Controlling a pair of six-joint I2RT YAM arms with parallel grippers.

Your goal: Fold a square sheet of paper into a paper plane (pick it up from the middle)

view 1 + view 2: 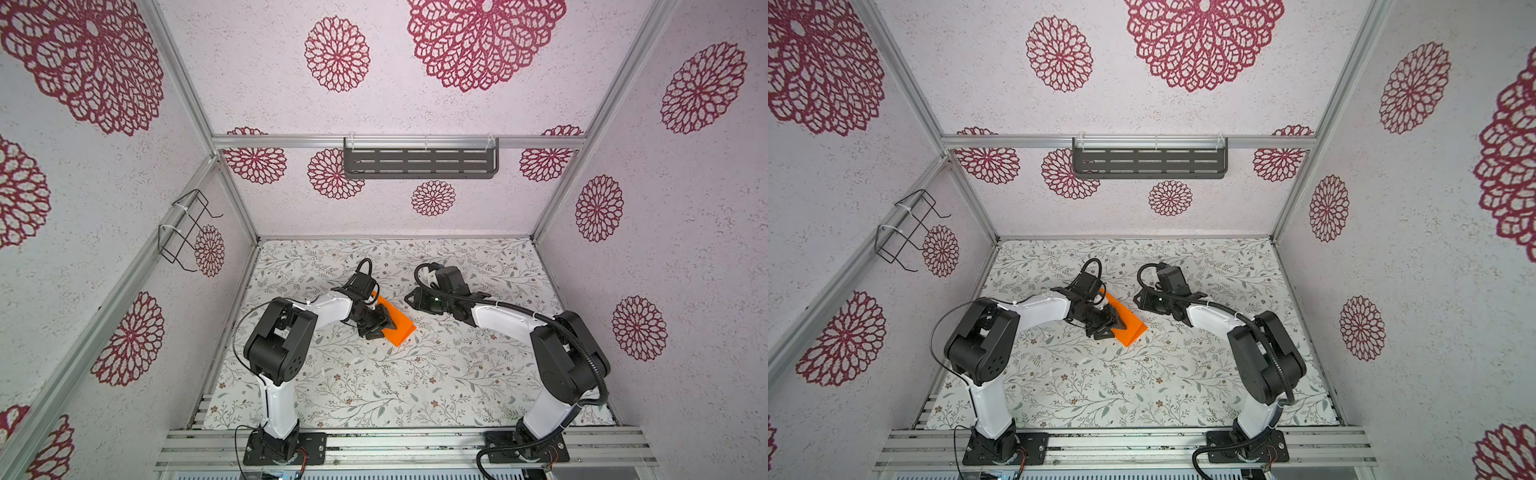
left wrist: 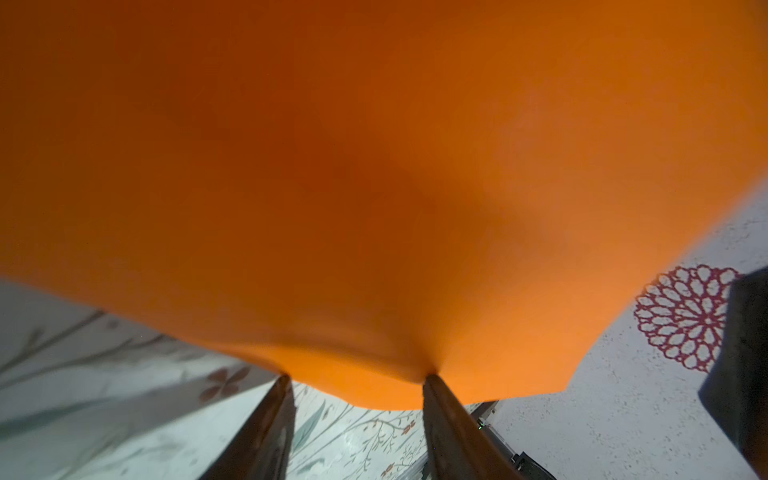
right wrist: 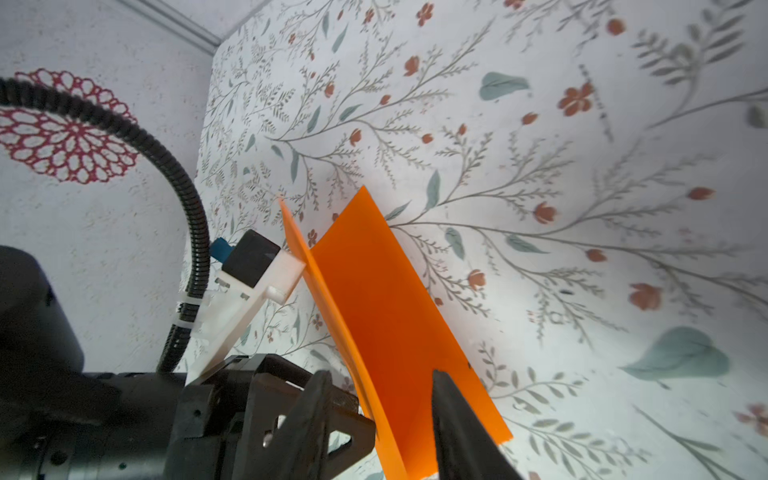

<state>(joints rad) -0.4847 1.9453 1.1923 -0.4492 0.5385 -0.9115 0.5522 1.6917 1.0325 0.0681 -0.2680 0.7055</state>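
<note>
Both top views are centred on the table [image 1: 374,395], where the half-folded square sheet of paper [image 1: 400,322] is propped, long axis diagonal, touched by the left gripper [image 1: 386,325] at parted fingertips [image 2: 440,399]; the right gripper [image 1: 409,300] is poised near, unclenched, empty.

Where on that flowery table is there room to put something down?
Bare: the front stretch of the table between left arm and right arm, and the strip along the back wall. Crowded: the middle, where left gripper and right gripper flank the orange paper.
</note>
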